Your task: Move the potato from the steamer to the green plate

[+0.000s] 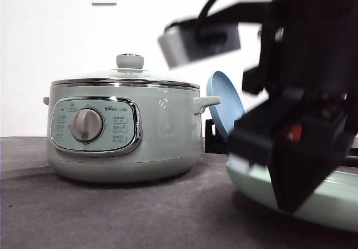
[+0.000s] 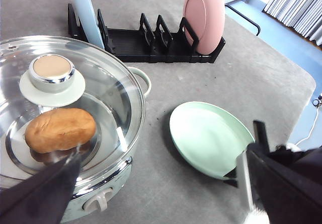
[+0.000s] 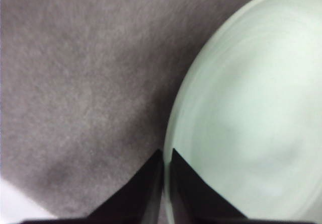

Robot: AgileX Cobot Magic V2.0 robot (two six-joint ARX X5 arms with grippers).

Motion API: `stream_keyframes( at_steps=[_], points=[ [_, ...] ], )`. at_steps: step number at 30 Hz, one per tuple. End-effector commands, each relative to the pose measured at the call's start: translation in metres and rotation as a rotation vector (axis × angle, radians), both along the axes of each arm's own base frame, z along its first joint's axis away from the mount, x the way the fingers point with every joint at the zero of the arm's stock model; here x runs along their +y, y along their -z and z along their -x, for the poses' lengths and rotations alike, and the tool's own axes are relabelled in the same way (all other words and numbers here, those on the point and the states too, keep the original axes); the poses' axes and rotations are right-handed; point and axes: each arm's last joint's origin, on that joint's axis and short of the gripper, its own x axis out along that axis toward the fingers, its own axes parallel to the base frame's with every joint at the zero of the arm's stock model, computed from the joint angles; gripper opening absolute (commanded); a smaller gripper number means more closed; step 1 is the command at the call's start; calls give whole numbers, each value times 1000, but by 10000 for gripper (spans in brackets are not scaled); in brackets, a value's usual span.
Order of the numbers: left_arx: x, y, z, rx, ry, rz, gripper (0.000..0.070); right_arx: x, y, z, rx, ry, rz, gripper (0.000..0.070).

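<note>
Left wrist view looks down on the steamer [image 2: 70, 133], whose glass lid [image 2: 65, 108] is on, with its knob [image 2: 52, 72] near the centre. The potato [image 2: 60, 129] lies inside the pot, seen through the glass, resting on a metal rack beside the knob. To the right of the steamer, apart from it on the grey table [image 2: 241, 68], sits the green plate [image 2: 211, 138], bare. Beyond both stands a black dish rack [image 2: 146, 45] holding a blue plate [image 2: 88, 12] and a pink plate [image 2: 204, 15], each upright on edge. Dark finger parts of the left gripper [image 2: 161, 194] show at either side of that view, wide apart with nothing between them.

Front view shows the steamer at the left with its dial [image 1: 87, 125] facing the camera, and the right arm's dark bulk low over the near rim of the green plate at the right. From the right wrist view, the right gripper [image 3: 167, 156] has its two tips pressed almost together, holding the plate by its left edge just above the table.
</note>
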Motion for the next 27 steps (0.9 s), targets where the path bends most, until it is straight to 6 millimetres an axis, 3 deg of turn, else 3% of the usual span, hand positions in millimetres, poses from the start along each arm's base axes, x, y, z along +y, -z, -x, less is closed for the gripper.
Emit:
stream_keyframes(
  at_steps=[1,8,13,20,27],
  points=[
    [-1,-8,1,-23,14,13,700,5,2,2,-8,6,-6,75],
    [-1,-8,1,-23,14,13,700,6,-5,1,2,3,-52,394],
    [-1,-8,1,-22,14,13,700,0,-25,-4,69,4,-173,545],
    [-1,-8,1,-22,14,13,700,-23,-68,-19,124,19,-487,646],
    [-1,-7,1,-21,14,12,700,-70,-106,-33,39,111,-714,700]
  ],
)
